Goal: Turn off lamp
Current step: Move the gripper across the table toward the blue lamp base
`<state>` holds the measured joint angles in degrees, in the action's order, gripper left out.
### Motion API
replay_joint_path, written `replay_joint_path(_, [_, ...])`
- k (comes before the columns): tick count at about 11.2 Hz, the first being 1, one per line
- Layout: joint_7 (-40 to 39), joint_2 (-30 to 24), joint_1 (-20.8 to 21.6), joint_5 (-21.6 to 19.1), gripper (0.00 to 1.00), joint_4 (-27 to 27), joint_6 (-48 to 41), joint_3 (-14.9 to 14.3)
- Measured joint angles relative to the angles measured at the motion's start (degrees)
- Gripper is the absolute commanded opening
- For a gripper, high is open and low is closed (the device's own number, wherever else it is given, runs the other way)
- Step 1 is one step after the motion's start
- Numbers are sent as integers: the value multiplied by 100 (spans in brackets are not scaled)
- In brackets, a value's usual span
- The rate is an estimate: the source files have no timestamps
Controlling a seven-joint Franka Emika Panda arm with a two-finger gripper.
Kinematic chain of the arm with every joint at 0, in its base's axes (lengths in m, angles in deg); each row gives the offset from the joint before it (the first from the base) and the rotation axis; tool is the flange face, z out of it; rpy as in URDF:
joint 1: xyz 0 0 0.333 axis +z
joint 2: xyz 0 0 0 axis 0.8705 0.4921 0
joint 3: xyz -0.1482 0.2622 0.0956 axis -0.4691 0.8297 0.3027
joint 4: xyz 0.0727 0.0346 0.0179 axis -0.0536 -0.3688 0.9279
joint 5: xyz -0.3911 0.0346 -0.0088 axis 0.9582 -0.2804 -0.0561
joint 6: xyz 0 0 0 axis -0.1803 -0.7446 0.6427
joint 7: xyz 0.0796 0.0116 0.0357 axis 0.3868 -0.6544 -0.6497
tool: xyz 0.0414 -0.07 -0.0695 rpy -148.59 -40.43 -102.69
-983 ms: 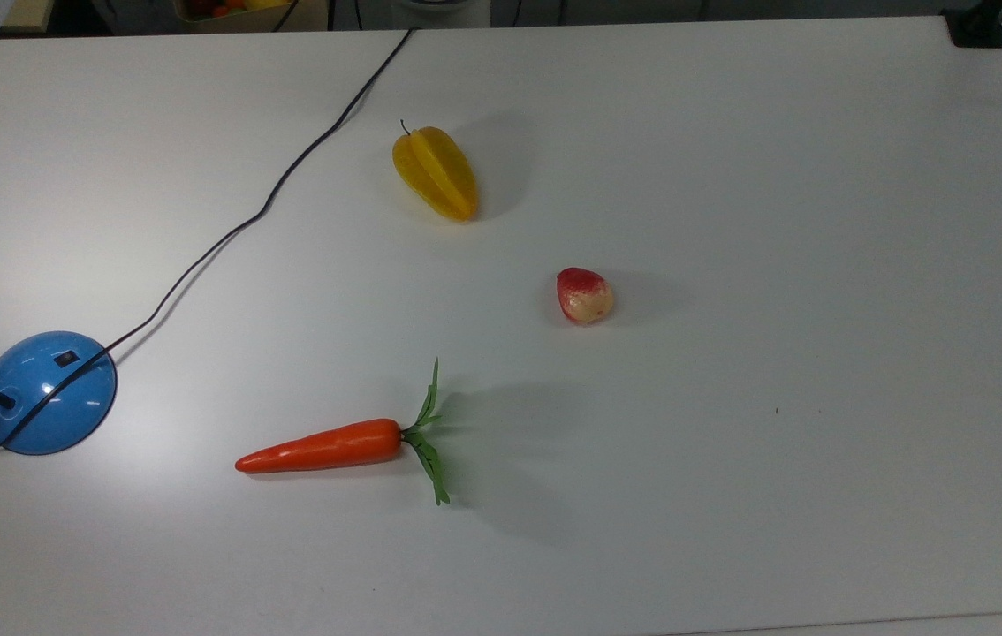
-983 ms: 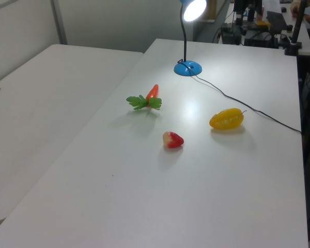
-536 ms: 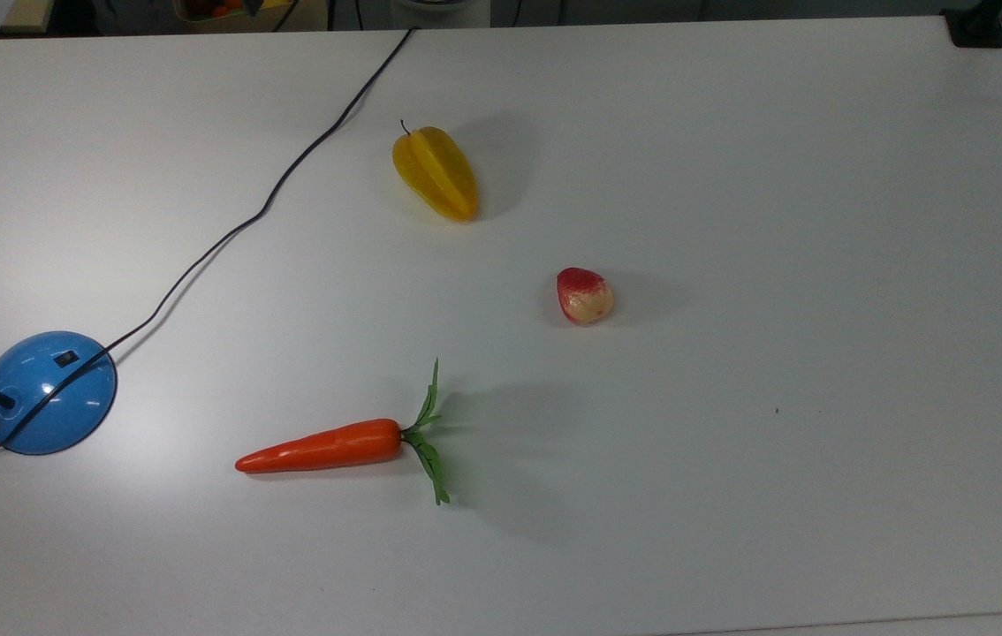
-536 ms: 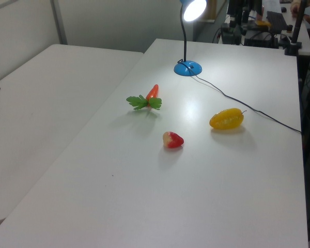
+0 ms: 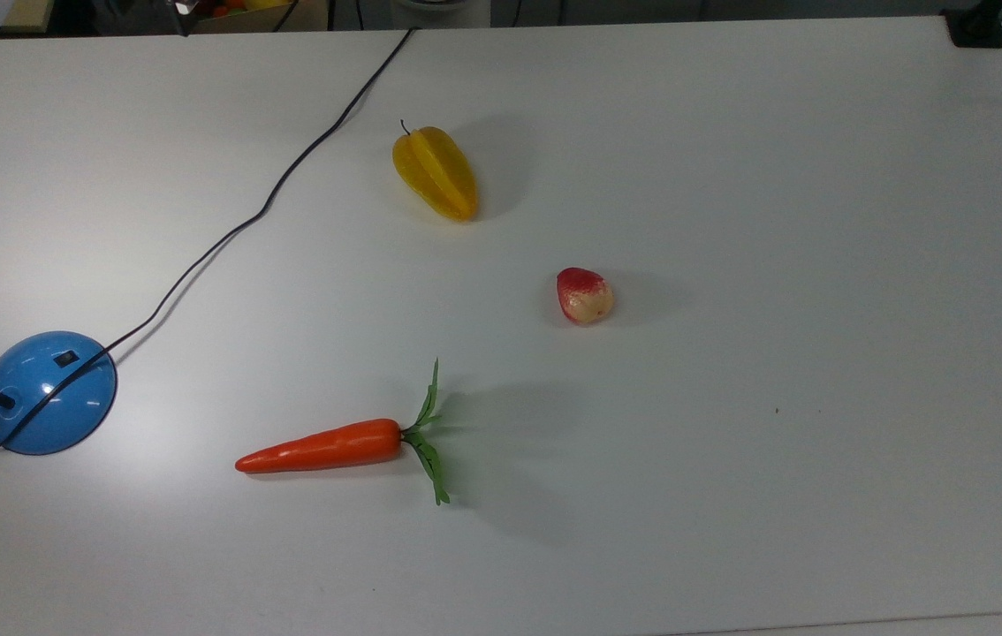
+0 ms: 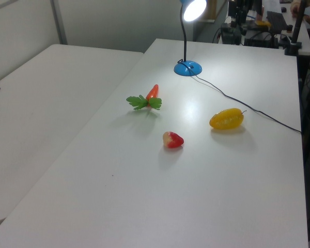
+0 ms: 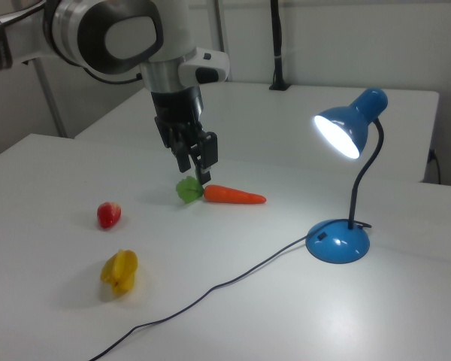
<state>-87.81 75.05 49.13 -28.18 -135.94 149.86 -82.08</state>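
The lamp has a glossy blue dome base (image 5: 49, 393) with a small black rocker switch (image 5: 66, 358), standing at the top view's left edge. Its thin black stem (image 7: 361, 188) curves up to a blue shade (image 7: 353, 124) whose bulb is lit. The same lamp (image 6: 188, 68) stands at the far end of the table in the left view. A black cord (image 5: 271, 190) runs from the base to the table's far edge. My gripper (image 7: 199, 174) hangs above the carrot's leafy end in the right view, well to the left of the lamp base (image 7: 338, 241).
An orange carrot (image 5: 324, 446) with green leaves, a yellow starfruit (image 5: 435, 172) and a red-and-cream strawberry (image 5: 585, 296) lie on the white table (image 5: 819, 265). The cord (image 7: 210, 289) crosses the table between the starfruit (image 7: 120, 272) and the lamp.
Nothing on the table has moved, and the lamp stays lit.
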Motion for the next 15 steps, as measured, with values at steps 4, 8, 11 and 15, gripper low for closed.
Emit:
replay_joint_path(4, [0, 17, 13, -2, 0, 0, 56, 1])
replay_joint_path(8, [10, 343, 55, -4, 0, -1, 754, 29])
replay_joint_path(11, [56, 526, 84, -4, 0, 0, 847, 78])
replay_joint_path(15, [88, 540, 92, -31, 0, 0, 847, 78])
